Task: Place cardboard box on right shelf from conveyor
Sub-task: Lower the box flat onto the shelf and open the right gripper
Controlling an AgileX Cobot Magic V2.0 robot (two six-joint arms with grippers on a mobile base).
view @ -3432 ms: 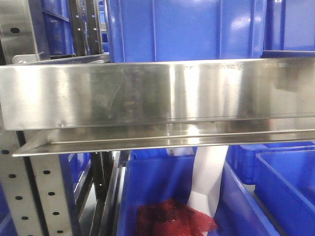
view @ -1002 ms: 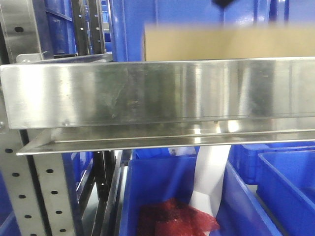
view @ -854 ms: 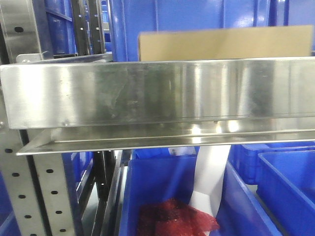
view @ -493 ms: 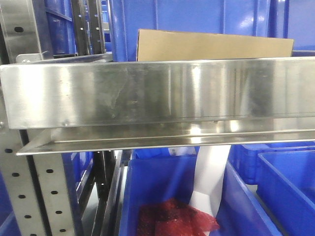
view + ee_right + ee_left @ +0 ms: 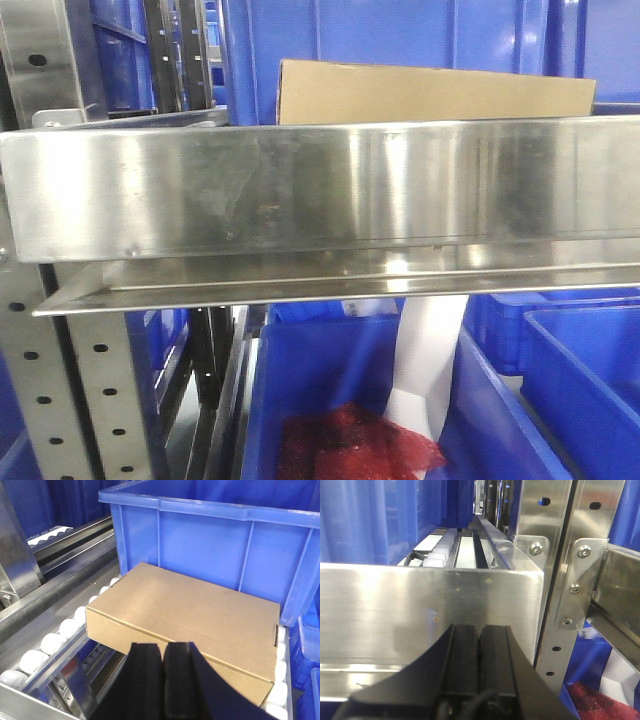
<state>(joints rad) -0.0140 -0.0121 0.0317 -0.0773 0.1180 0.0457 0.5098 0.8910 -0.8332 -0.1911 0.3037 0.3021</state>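
The cardboard box (image 5: 430, 92) lies on the right shelf (image 5: 300, 190), its tan top showing above the tall steel front lip. In the right wrist view the cardboard box (image 5: 190, 615) rests flat and slightly skewed on the shelf's white rollers (image 5: 50, 642). My right gripper (image 5: 163, 647) is shut and empty, just in front of the box's near side. My left gripper (image 5: 479, 627) is shut with nothing in it, facing a brushed steel lip (image 5: 395, 610) further left. The conveyor is out of view.
A large blue bin (image 5: 225, 535) stands right behind the box. Below the shelf sit blue bins (image 5: 580, 390), one holding red mesh (image 5: 350, 445) and a white sheet (image 5: 425, 365). Perforated uprights (image 5: 100, 390) (image 5: 560, 580) flank the shelf's left end.
The box, absent 3.4 s ago, came in above the lip and settled down onto the shelf. The dark gripper tip seen at the top edge has left the front view.
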